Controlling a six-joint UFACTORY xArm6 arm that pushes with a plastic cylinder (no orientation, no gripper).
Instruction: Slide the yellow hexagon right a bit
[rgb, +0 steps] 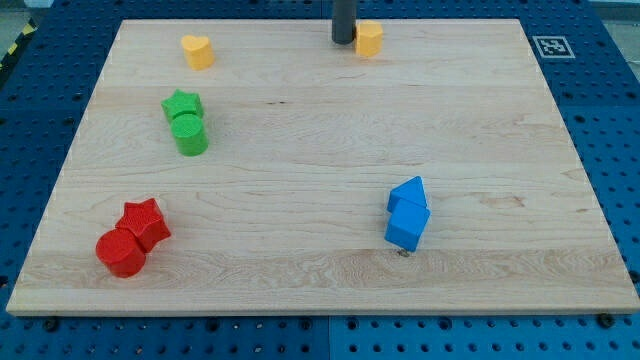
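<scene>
The yellow hexagon (370, 39) sits near the view's top edge of the wooden board (320, 130), a little right of centre. My tip (343, 41) stands right beside the hexagon's left side, touching or almost touching it. The dark rod comes down from the view's top edge.
A yellow heart-shaped block (198, 50) lies at the top left. A green star (182, 104) and green cylinder (190, 135) sit together at left. A red star (144, 222) and red cylinder (121, 252) sit at bottom left. Two blue blocks (407, 213) touch at lower right.
</scene>
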